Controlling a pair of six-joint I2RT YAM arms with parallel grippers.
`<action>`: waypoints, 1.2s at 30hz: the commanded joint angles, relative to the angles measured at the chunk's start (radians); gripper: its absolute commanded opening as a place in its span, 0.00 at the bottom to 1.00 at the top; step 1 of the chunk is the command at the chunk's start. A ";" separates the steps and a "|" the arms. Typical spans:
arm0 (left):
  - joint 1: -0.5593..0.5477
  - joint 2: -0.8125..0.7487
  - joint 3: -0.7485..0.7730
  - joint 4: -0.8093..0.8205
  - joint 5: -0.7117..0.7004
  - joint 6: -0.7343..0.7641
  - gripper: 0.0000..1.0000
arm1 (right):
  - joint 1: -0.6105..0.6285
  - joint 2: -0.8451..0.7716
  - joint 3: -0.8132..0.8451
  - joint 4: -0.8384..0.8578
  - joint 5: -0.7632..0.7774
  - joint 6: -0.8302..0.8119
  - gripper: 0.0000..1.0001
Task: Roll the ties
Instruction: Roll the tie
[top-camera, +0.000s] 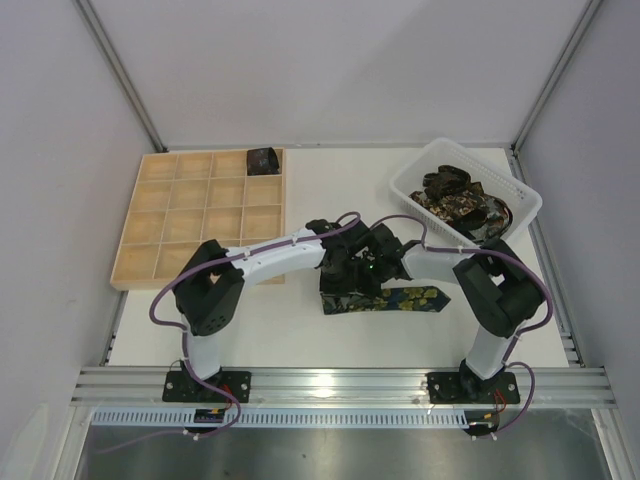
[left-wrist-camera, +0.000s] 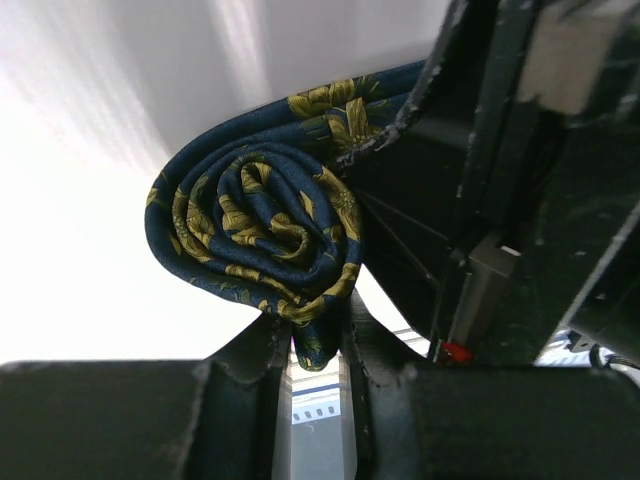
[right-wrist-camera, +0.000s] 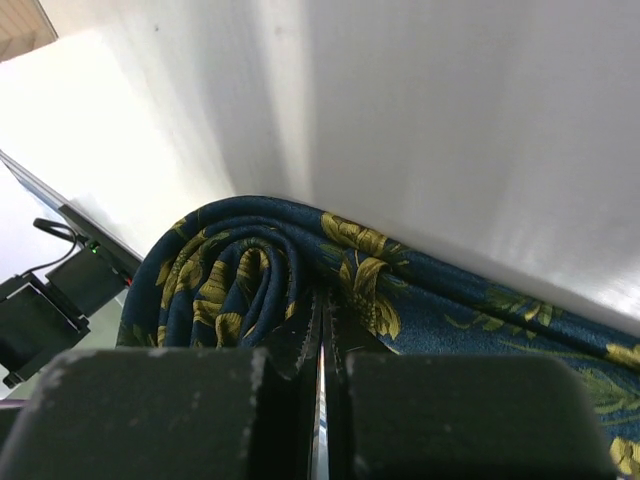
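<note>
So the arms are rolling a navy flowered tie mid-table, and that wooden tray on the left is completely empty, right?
Not quite. The wooden tray isn't empty: the top view shows a dark rolled tie in its far-right corner compartment. The rest is right.

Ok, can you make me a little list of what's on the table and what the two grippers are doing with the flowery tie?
navy tie: partly rolled into a spiral, tail lying flat
left gripper: fingers narrowly apart, a fold of the roll between them
right gripper: shut, tips against the tie beside the roll
wooden tray: one rolled tie in its far right corner compartment
white basket: more ties piled loosely inside
</note>
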 joint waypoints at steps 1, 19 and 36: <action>-0.012 0.031 0.033 0.093 0.044 0.022 0.20 | -0.019 -0.074 0.004 -0.016 -0.023 -0.009 0.00; -0.013 0.105 0.073 0.102 0.060 0.022 0.35 | -0.155 -0.185 -0.111 -0.117 0.091 -0.104 0.00; -0.013 -0.085 -0.052 0.272 0.142 0.095 0.74 | -0.234 -0.234 -0.019 -0.206 0.026 -0.199 0.00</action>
